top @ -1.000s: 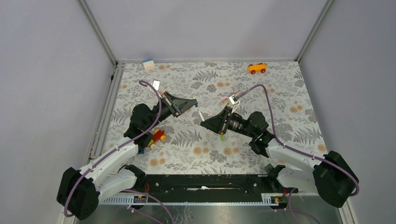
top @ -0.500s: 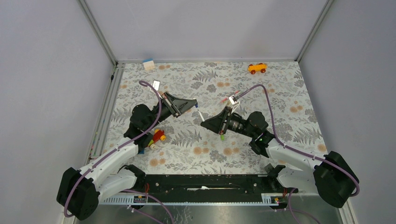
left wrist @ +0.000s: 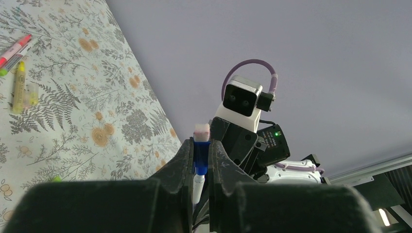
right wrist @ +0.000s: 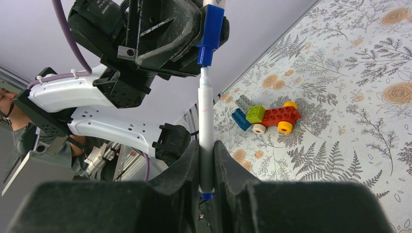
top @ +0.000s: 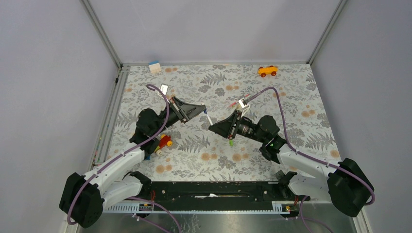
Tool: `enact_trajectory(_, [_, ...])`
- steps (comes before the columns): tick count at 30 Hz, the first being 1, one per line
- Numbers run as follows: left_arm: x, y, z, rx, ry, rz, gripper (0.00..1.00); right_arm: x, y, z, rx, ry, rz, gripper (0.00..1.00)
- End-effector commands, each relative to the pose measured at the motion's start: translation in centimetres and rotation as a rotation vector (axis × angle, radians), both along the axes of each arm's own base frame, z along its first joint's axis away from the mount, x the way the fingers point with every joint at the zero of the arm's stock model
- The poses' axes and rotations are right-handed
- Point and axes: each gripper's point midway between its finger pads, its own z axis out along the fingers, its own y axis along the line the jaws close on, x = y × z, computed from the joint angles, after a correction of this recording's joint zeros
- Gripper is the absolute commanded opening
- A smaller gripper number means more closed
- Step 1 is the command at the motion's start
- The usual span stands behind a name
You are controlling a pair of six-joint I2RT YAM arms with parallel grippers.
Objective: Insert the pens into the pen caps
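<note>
Left fingers were clamped on the blue cap, which stood between them. Right fingers were clamped on the white pen, its tip at the cap's mouth, above the tabletop.

The slim white plastic pen stands upright mid-frame, its narrow tip meeting the lower end of the short dark blue plastic cap. A pink-red pen and a pale yellow pen lie flat, upper left.
</note>
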Motion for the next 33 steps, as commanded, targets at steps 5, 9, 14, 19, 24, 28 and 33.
enact_trajectory(5, [-0.8, 0.0, 1.7, -0.045, -0.064, -0.034, 0.00, 0.2, 0.1, 3.4, 0.064, -0.084, -0.016, 0.00])
enact_trajectory(9, [-0.9, -0.1, 1.7, -0.046, -0.063, -0.036, 0.00, 0.3, 0.1, 3.5, 0.066, -0.082, -0.018, 0.00])
enact_trajectory(14, [-0.9, -0.3, 1.5, -0.043, -0.063, -0.039, 0.00, 0.4, 0.1, 3.9, 0.066, -0.088, -0.022, 0.00])
enact_trajectory(19, [-1.0, -0.7, 1.4, -0.038, -0.062, -0.041, 0.00, 0.6, 0.3, 4.1, 0.064, -0.087, -0.027, 0.00])
enact_trajectory(24, [-1.1, -1.2, 1.2, -0.035, -0.062, -0.045, 0.00, 0.7, 0.2, 4.6, 0.070, -0.082, -0.034, 0.00])
enact_trajectory(28, [-1.1, -1.4, 1.0, -0.030, -0.062, -0.045, 0.00, 0.8, 0.0, 5.1, 0.073, -0.084, -0.043, 0.00])
enact_trajectory(33, [-1.1, -1.4, 1.1, -0.027, -0.067, -0.042, 0.00, 0.9, -0.3, 5.5, 0.071, -0.084, -0.066, 0.00])
